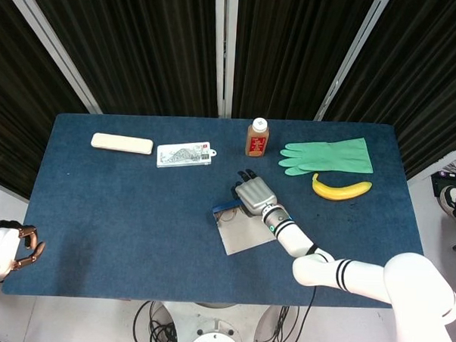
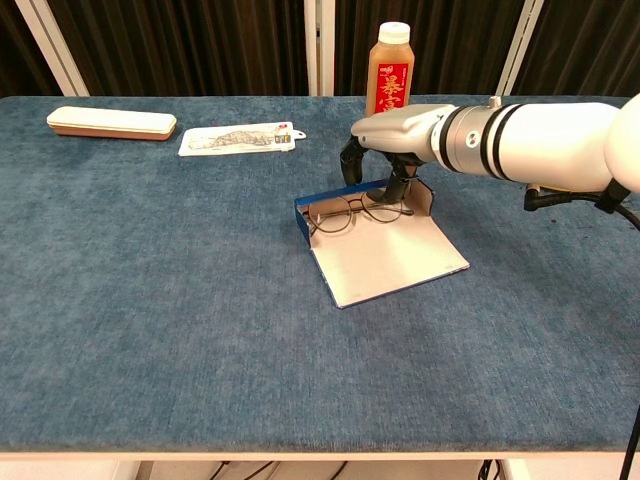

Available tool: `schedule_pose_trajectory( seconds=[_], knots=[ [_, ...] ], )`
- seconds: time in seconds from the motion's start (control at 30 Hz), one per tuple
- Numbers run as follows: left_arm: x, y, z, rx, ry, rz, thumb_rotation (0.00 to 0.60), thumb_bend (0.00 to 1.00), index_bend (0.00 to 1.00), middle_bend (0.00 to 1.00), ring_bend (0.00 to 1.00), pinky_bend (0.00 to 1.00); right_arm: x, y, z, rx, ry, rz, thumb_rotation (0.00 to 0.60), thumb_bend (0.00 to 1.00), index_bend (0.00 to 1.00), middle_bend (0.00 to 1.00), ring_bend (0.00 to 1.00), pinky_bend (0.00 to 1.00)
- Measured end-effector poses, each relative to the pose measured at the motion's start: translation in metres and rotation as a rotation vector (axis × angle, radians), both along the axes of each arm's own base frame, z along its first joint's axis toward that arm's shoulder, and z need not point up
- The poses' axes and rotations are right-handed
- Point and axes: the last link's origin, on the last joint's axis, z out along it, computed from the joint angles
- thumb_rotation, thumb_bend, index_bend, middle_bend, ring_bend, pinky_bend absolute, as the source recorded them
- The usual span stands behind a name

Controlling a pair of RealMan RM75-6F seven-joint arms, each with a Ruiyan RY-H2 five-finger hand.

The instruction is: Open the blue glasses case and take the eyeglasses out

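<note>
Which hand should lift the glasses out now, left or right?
Right. The right hand hovers directly over the eyeglasses in the open blue case. The left hand sits off the table's near-left corner, far from them.

A lab-like test stage: a blue-clothed table (image 1: pixel 120 212) before black curtains (image 1: pixel 142 46) hung between white poles (image 1: pixel 224 50).

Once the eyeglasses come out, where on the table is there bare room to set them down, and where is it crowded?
Bare cloth runs along the table's left and near side, left of the open blue glasses case and below the cream case and packet. The right back corner is crowded: bottle, green glove, banana, with the right hand over the eyeglasses.
</note>
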Motion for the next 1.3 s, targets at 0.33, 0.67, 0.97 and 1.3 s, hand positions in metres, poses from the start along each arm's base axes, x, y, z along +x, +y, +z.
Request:
schedule_pose_trajectory(
  seconds=[0.33,0.67,0.97,1.3],
  knots=[
    [0.0,0.0,0.0,0.0,-0.004,-0.001,0.6,0.33,0.7,0.68,0.49,0.41,0.002,-0.001,0.001,-0.025,-0.017,0.011,0.6,0.47,0.61,0.35,0.0,0.0],
    [0.0,0.0,0.0,-0.001,-0.003,0.0,0.6,0.33,0.7,0.68,0.49,0.41,0.005,0.004,0.007,-0.121,-0.048,0.089,0.6,0.48,0.68,0.38,0.0,0.0],
    [0.0,0.0,0.0,-0.003,-0.003,0.0,0.6,0.33,0.7,0.68,0.49,0.41,-0.001,0.019,0.001,-0.301,-0.123,0.182,0.6,0.48,0.69,0.39,0.0,0.0],
    [0.0,0.0,0.0,-0.004,-0.003,0.002,0.6,0.33,0.7,0.68,0.49,0.4,-0.019,0.027,-0.013,-0.435,-0.153,0.221,0.6,0.48,0.69,0.41,0.01,0.0]
  ],
)
